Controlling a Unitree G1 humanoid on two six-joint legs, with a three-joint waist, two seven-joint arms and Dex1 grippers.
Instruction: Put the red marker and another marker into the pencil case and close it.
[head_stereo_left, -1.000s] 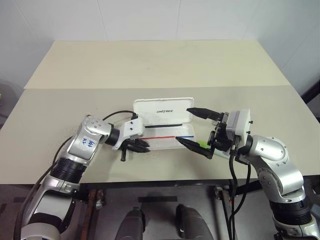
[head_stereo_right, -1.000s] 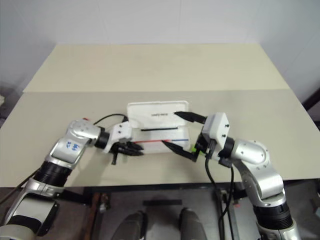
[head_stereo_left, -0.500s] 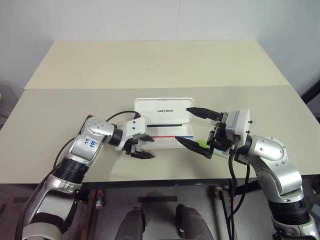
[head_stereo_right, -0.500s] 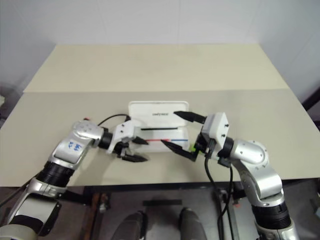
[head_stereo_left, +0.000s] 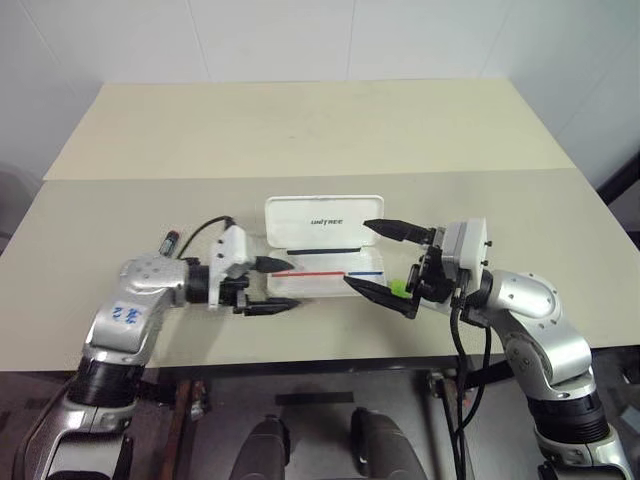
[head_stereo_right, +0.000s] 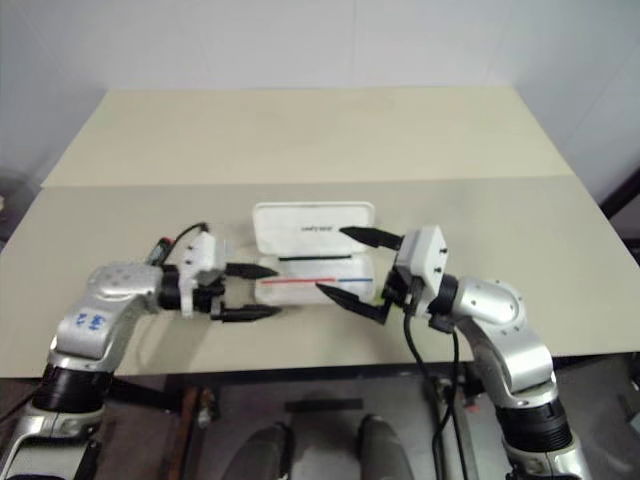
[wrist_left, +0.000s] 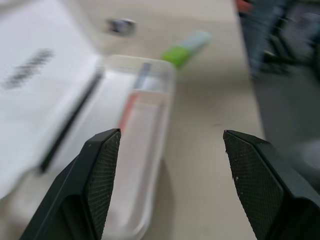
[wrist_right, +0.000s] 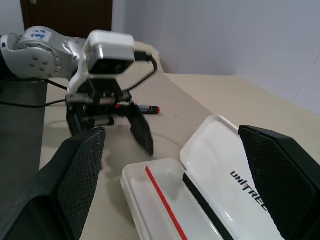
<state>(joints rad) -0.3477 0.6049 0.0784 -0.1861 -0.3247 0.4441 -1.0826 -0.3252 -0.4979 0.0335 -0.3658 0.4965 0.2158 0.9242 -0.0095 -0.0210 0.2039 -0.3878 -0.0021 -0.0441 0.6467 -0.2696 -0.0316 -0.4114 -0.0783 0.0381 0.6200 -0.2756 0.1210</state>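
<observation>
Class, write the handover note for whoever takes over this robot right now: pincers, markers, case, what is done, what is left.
Left pincer: open, empty, at the left end of the pencil case.
Right pincer: open, empty, at its right end.
Pencil case: lies open, no marker inside.
Red marker: on the table, beside the left arm.
Green marker: on the table just right of the case.
Done: case is open.
Left: both markers in, lid shut.
</observation>
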